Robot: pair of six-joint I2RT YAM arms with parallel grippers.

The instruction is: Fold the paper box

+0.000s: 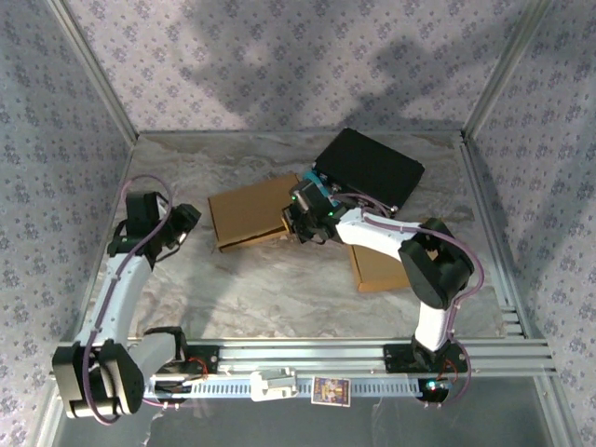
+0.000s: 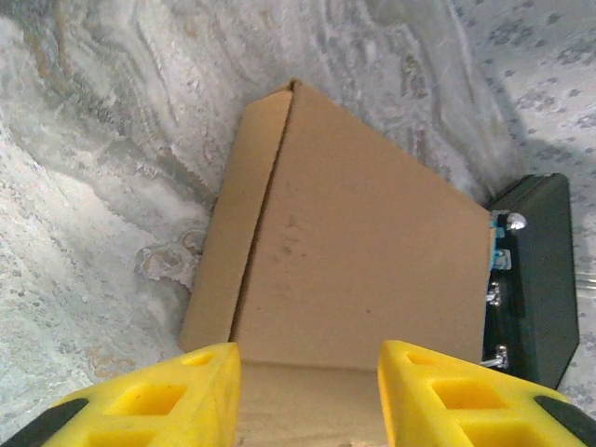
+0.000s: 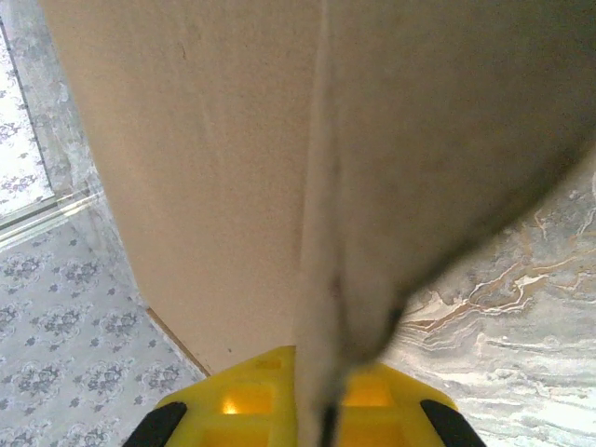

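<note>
Right wrist view puts the right claw (image 3: 321,377) pressed together on a thin wall of the box (image 3: 205,158). The cardboard edge runs straight ahead from between its yellow fingers (image 3: 242,400), with a broad brown panel to the claw's left and bare table (image 3: 521,354) to its right.

The step looks like turning that wall up along its crease. To do it well, the pinch should sit close to the fold and the wrist should swing around the crease line rather than drag. Otherwise the light box is likely to slide or buckle. The opposite side needs bracing, which seems to be the other arm's job.

The left claw (image 2: 309,372) is spread, and the box lies directly ahead of it with cardboard showing in the gap between its fingers. I cannot tell whether the fingers touch it. A black case (image 2: 535,279) sits beyond the box, ahead and to the right of this claw.

From above, the right arm rises from its base to a high elbow, then its white forearm slants forward and left to the box's near-right edge. A second cardboard sheet (image 1: 372,268) lies behind that claw, under the forearm. The left arm leans forward along the left side, and its wrist turns inward so the claw faces the box's left edge from just beside it.
</note>
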